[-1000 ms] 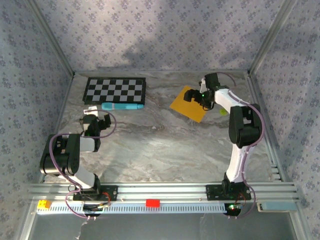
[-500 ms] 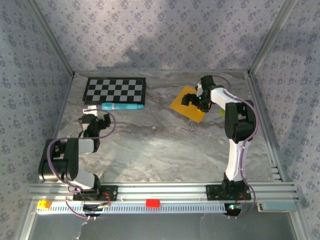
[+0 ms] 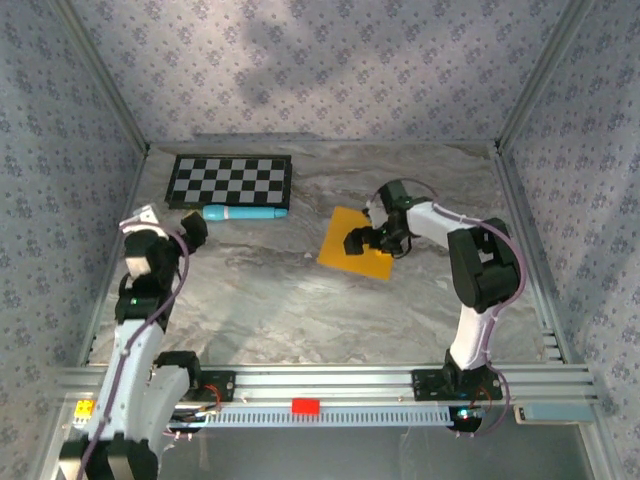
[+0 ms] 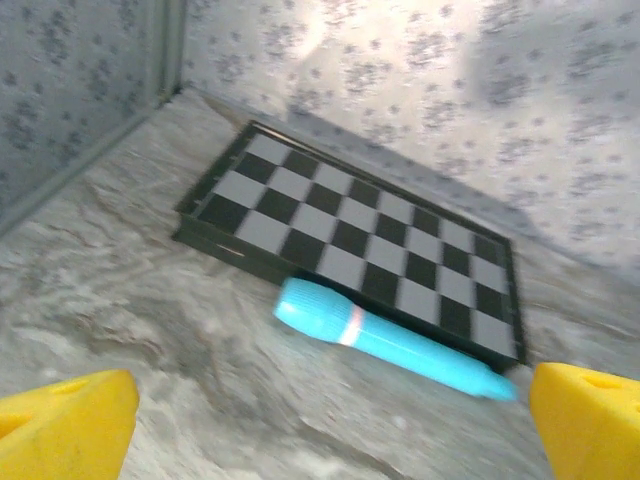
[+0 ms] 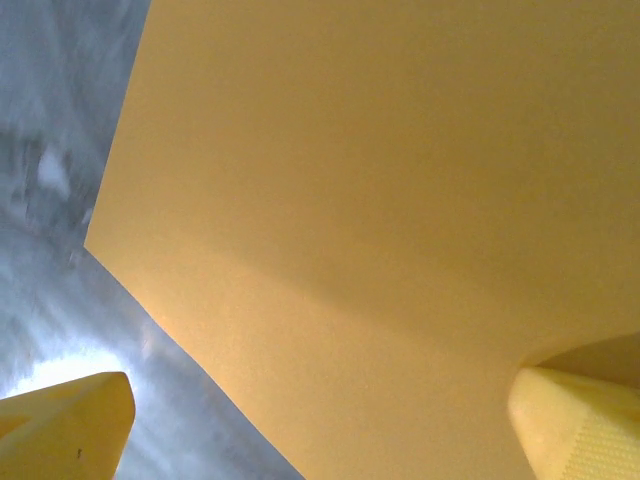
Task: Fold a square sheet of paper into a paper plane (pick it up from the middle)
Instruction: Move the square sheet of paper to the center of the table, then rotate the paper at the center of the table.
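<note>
1 orange square sheet of paper lies flat on the table, right of centre. The right gripper sits low over it with jaws apart, straddling 1 edge, probably to get a hold. The left gripper, also spread, is rising, facing 1 checkerboard and 1 blue cylinder.

Floral walls, grey marbled tabletop, aluminium frame.

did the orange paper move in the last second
Yes. The square sheet of paper has slid left and toward the arm bases, now lying clear of the front edge of the checkerboard, with the right gripper over it.
</note>
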